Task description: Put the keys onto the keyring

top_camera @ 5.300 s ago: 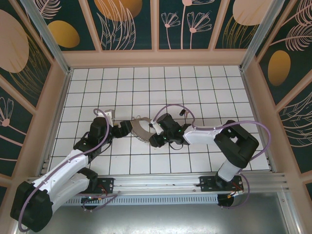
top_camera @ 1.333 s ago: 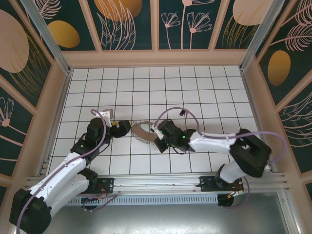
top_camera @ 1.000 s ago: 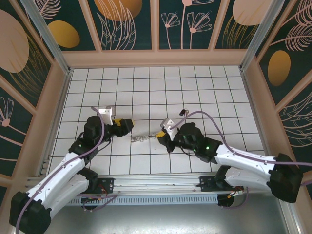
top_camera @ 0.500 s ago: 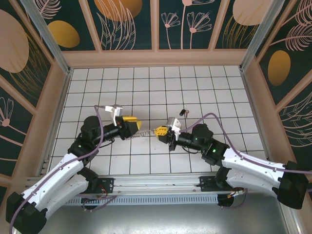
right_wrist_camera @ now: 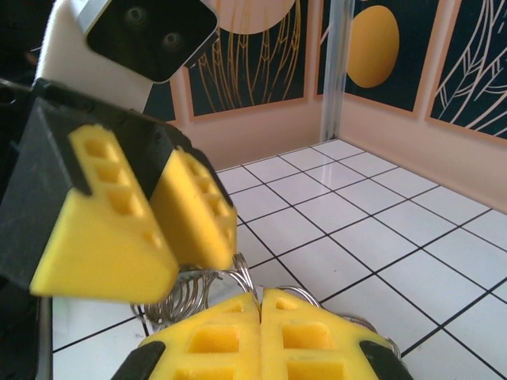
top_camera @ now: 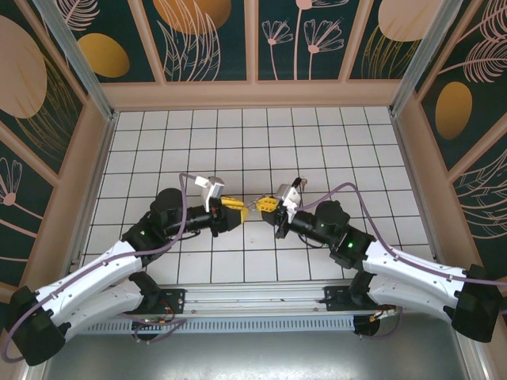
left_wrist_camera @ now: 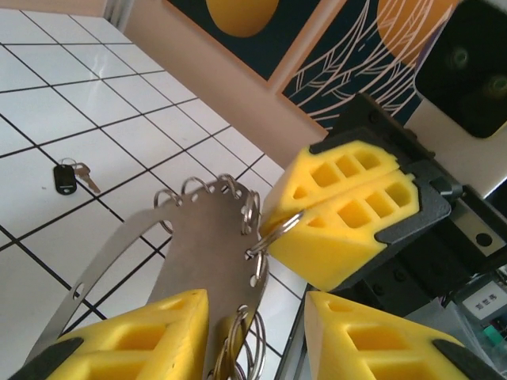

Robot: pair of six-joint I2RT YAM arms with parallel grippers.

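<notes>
1. Reaching in from the near edge of the table [top_camera: 356, 142] with the left gripper [left_wrist_camera: 257, 317], holding its jaws apart astride the flat plate of the keyring [left_wrist_camera: 198, 253]. Resting one pad [left_wrist_camera: 127, 336] against the plate and leaving the other clear of it. Risking, on an off-centre squeeze, a twist of the thin plate, or a pinch on the loose wire rings instead of the plate.

2. Pinching a single wire ring at the plate's edge with the right gripper [left_wrist_camera: 285, 214], jaws fully closed on it. Carrying the keyring in the air this way, above the middle of the table and nearer its near edge than its far one. Risking a slip by hanging the whole piece on one thin ring between soft pads, probably letting it pivot or slide out under any pull from the other arm.

3. Crowding both sets of yellow fingers close together around the keyring. Risking a finger-to-finger knock on any further advance.

4. Leaving the keys [left_wrist_camera: 65, 178] lying flat on the table beyond the right gripper, toward the far edge, well apart from the keyring and untouched. Risking a dropped keyring by releasing one grip to fetch them before securing the other. Judging the small fob also awkward to lift off the flat tiles.
</notes>
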